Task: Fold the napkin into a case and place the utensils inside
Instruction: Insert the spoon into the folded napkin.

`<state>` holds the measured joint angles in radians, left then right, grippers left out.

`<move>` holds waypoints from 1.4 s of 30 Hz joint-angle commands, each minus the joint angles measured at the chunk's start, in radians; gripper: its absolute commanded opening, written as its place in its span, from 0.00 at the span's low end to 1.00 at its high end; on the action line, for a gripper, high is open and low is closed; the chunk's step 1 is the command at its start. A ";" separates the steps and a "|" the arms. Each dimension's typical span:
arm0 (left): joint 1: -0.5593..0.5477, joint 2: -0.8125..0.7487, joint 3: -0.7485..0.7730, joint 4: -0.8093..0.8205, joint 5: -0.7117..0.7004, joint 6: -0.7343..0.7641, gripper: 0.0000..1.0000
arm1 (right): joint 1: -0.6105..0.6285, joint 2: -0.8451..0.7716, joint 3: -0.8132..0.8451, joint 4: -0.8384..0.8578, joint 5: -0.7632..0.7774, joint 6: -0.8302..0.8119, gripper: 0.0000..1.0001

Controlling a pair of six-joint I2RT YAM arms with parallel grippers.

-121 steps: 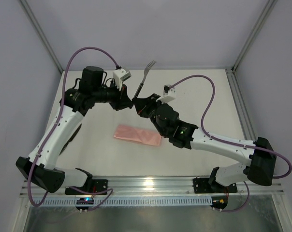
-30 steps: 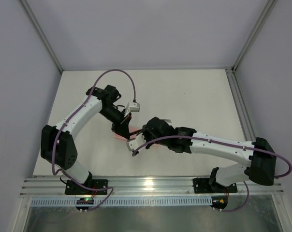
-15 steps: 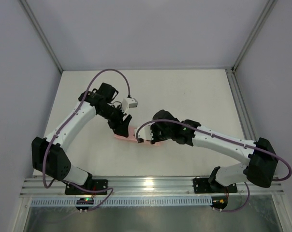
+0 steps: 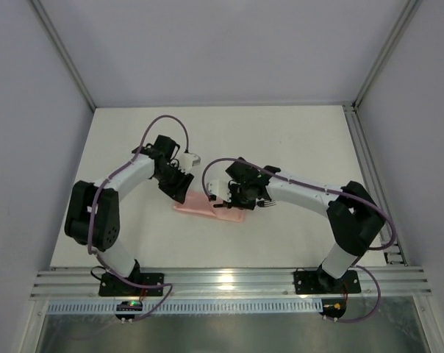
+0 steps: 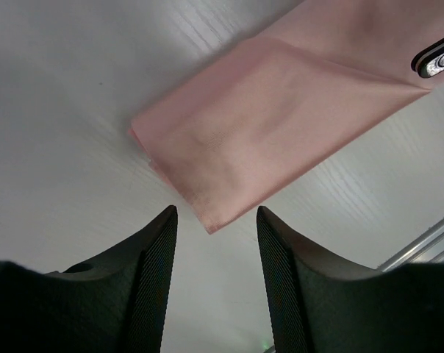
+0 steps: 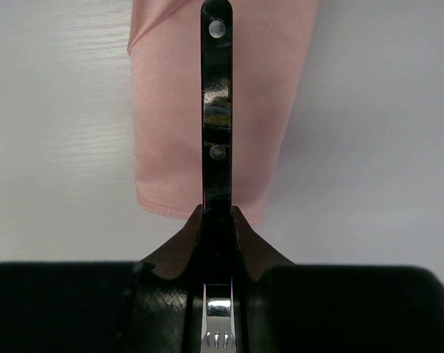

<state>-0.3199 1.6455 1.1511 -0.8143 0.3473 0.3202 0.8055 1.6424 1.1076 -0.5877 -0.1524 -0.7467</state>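
The salmon-pink napkin (image 4: pixel 200 208) lies flat on the table as a narrow oblong case. My left gripper (image 4: pixel 176 188) stands open just off its left end. In the left wrist view the case's corner (image 5: pixel 207 213) sits right in front of the left gripper (image 5: pixel 216 215), and nothing is between the fingers. My right gripper (image 6: pixel 217 215) is shut on the fork's dark handle (image 6: pixel 217 110), which reaches out over the cloth (image 6: pixel 163 132). The silvery prongs (image 6: pixel 217 340) point back behind the jaws. From above, the right gripper (image 4: pixel 224 194) is over the case's right half and the prongs (image 4: pixel 268 204) stick out to the right.
The white tabletop (image 4: pixel 303 147) is walled by grey panels and metal frame posts (image 4: pixel 365 169). Both arms crowd the middle, their purple cables (image 4: pixel 170 121) looping above. The rail with the arm bases (image 4: pixel 222 283) runs along the near edge.
The left gripper has opened and come down to the napkin's left end. The right gripper, still holding the fork, has swung down and right over the case.
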 commanded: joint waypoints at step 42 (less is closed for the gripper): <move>0.059 0.085 -0.082 0.145 0.182 0.066 0.25 | 0.090 0.355 0.311 0.181 0.036 0.230 0.15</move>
<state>-0.2592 1.7741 1.0790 -0.6773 0.4759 0.3622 0.8886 2.0125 1.4227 -0.5240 -0.0940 -0.5457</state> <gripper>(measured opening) 0.247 0.174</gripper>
